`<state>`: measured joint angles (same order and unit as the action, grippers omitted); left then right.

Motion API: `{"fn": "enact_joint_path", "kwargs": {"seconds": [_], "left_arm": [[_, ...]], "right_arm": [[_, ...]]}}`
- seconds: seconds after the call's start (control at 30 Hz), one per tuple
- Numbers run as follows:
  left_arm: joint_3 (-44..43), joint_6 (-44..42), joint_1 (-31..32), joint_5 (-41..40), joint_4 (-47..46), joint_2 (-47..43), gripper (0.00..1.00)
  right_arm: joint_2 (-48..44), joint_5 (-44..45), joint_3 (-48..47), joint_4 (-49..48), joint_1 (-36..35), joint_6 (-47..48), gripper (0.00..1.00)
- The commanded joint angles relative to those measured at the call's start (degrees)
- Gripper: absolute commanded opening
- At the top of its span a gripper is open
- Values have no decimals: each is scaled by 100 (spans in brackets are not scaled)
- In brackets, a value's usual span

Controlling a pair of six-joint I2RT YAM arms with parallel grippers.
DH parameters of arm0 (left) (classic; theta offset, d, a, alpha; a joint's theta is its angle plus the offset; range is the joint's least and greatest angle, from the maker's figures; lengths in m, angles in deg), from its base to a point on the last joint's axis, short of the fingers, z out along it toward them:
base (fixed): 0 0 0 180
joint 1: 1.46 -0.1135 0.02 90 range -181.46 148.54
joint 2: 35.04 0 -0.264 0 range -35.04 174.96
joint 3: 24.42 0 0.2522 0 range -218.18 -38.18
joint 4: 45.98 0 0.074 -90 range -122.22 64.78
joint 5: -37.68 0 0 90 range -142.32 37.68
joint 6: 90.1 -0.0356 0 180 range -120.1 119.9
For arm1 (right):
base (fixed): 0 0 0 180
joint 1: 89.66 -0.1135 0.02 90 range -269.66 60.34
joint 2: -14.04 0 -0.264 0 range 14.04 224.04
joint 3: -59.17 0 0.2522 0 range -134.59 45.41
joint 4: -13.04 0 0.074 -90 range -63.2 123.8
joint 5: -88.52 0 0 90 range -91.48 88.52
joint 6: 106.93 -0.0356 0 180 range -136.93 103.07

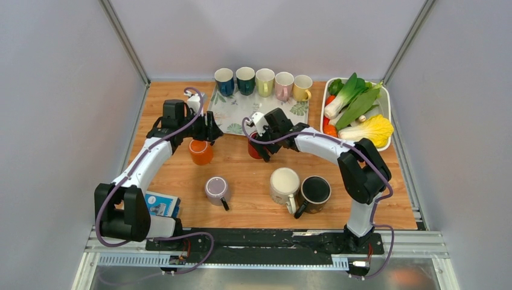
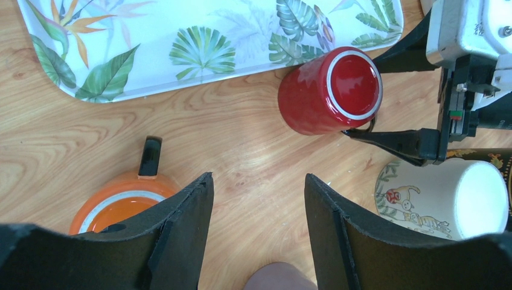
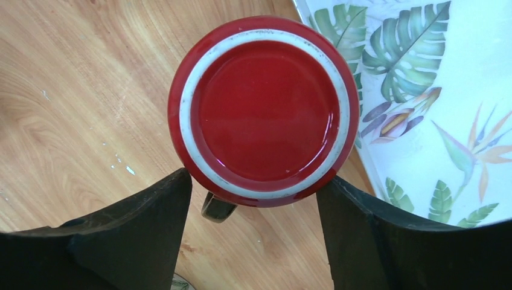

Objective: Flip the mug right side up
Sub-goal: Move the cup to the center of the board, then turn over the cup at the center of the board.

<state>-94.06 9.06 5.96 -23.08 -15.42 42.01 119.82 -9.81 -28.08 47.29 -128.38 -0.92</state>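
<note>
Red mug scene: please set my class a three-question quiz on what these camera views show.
1. True or false: the red mug stands base up.
2. Which gripper has its jaws either side of it? A) left B) right
3. Fill in: ___ mugs stand in a row at the tray's far edge.
Key: 1 true; 2 B, the right gripper; 3 five.

You are working with bright, even pictures. Soft light is falling from above and leaving only faint, short shadows on the table [image 1: 241, 172]. The glossy base of the red mug [image 3: 262, 109] is catching a mild sheen without blowing out. The left gripper [image 2: 258, 187] and right gripper [image 3: 253, 175] are showing soft and almost black at the bottom of their wrist views, where the picture is bowing slightly.
</note>
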Motion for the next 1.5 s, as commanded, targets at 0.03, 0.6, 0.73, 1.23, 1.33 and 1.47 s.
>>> {"fn": "enact_joint_path", "kwargs": {"seconds": [0.03, 0.6, 0.73, 1.23, 1.33, 1.47], "left_arm": [[-153, 51, -13, 109, -218, -136, 64], [-66, -147, -15, 124, -143, -394, 64], [1, -138, -18, 159, -203, -396, 64], [1072, -4792, 914, -766, -1695, -1401, 68], [1725, -5670, 1299, -1205, -2639, -1652, 70], [2329, -6623, 1762, -1723, -4055, -1606, 72]], "right_arm": [[77, -300, -21, -139, -19, -414, 73], [342, -516, 183, -348, 182, -265, 44], [368, -704, 91, -361, 181, -59, 20], [86, -3922, -1594, 1219, 1364, 355, 0], [389, -5444, -1773, 1122, 1742, -11, 0], [645, -7316, -1420, -331, 2019, -1417, 0]]}}
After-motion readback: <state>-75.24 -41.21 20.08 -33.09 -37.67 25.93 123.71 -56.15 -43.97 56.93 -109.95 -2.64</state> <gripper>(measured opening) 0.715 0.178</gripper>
